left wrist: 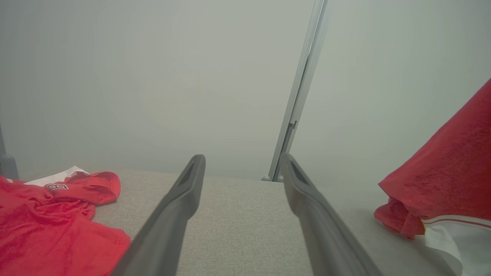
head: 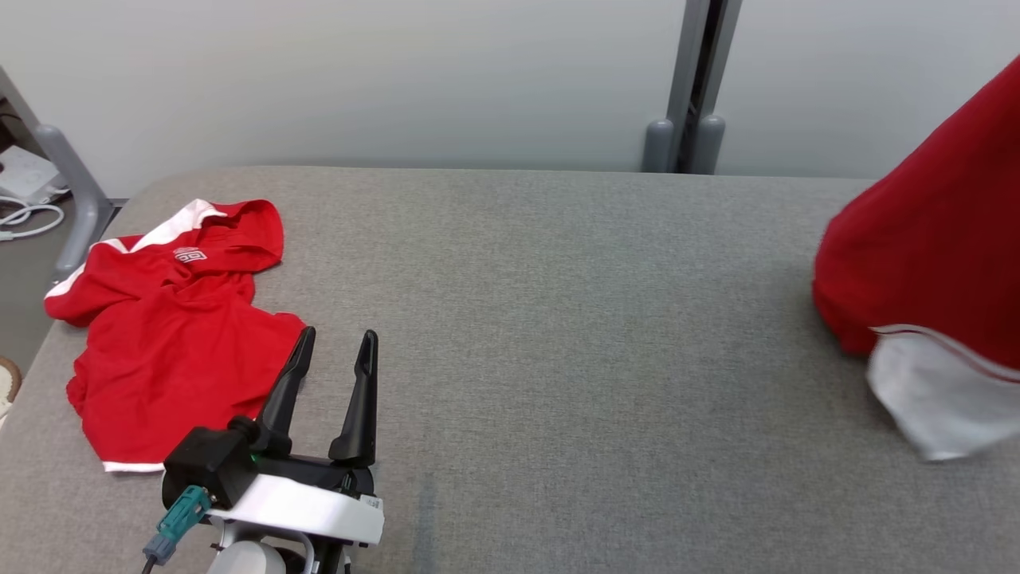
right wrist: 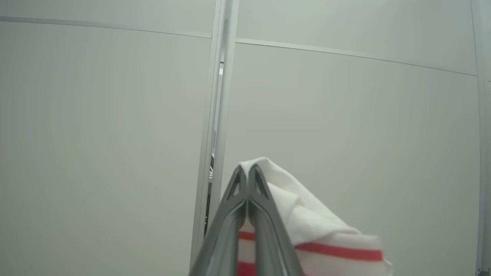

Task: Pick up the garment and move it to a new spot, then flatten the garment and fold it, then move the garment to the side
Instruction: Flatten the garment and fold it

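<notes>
Lying crumpled at the left of the grey padded table [head: 558, 319] is a red jersey [head: 171, 343]. Just beside it, the left gripper [head: 338, 335] hovers, jaws spread and empty. At the right, a red-and-white garment [head: 924, 263] hangs, its white edge pinched between the closed jaws of the right gripper [right wrist: 247, 170].

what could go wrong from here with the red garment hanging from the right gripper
1. The right gripper is shut on just a white edge of the hanging garment; the weight below might pull it free.
2. It hangs bunched, so it may land crumpled on the table.
3. The open left gripper sits beside the second red garment and could snag it.
</notes>
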